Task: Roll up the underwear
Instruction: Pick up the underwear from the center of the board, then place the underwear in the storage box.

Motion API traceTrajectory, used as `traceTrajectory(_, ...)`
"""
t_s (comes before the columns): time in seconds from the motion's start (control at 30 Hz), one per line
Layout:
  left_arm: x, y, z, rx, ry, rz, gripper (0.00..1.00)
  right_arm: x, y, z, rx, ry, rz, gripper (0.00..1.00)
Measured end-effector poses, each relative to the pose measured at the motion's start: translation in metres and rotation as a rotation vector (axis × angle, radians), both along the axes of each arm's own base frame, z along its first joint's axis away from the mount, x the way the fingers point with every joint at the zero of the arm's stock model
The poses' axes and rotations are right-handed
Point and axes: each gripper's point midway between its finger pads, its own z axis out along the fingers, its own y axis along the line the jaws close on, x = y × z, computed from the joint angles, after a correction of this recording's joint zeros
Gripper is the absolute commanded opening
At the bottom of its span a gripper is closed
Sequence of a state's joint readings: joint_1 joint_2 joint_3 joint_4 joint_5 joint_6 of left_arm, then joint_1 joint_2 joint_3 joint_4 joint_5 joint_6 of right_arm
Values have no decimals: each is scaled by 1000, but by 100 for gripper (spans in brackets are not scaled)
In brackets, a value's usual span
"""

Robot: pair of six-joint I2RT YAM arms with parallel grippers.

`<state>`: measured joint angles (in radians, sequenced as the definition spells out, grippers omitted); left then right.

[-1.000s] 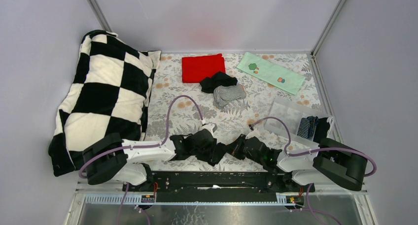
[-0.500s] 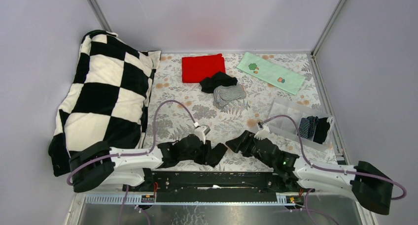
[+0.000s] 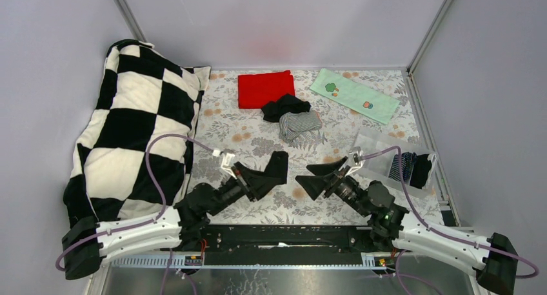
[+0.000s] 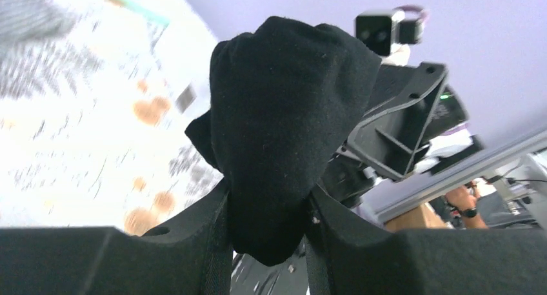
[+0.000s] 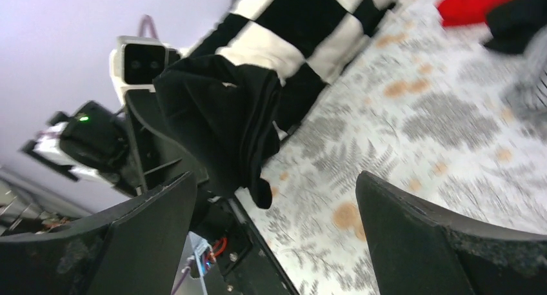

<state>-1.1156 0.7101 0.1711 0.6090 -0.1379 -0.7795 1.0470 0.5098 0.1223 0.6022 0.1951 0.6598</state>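
A bunched black underwear (image 3: 278, 163) (image 4: 290, 121) hangs above the floral table, and my left gripper (image 3: 268, 174) (image 4: 268, 221) is shut on its lower end. My right gripper (image 3: 311, 179) (image 5: 276, 182) faces it from the right, open wide, with nothing between its fingers. In the right wrist view the same black underwear (image 5: 222, 121) sits a little apart from those fingers. More underwear lies in a pile at mid-table: a black one (image 3: 285, 106) and a grey pinstriped one (image 3: 300, 124).
A red cloth (image 3: 266, 88) and a pale green printed cloth (image 3: 353, 95) lie at the back. A checkered pillow (image 3: 135, 121) fills the left side. A clear container (image 3: 377, 146) at the right holds rolled pieces (image 3: 404, 166).
My right gripper let go of the black underwear and opened wide, rising above the table. My left gripper lifted the underwear away from the near edge toward mid-table.
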Motion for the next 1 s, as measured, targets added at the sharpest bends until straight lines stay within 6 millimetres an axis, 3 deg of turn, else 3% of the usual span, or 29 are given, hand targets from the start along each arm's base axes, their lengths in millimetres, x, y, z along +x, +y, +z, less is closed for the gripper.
traceTrajectory(0.13,-5,8,50,-127,-155,-6,0,-12,11,52,50,-160,89,100)
traceTrajectory(0.23,-15,9,75,-172,-265,-46,0,-25,21,86,77,-279,170,98)
traceTrajectory(0.37,-28,8,100,-205,-406,-101,0,-38,38,117,60,-424,269,96)
traceTrajectory(0.47,-37,7,115,-221,-511,-134,0,-42,48,128,20,-519,313,95)
traceTrajectory(0.67,-50,6,141,-252,-666,-169,0,-46,54,129,-35,-644,342,95)
traceTrajectory(1.0,-51,7,149,-238,-761,-156,0,-56,68,158,-12,-776,413,91)
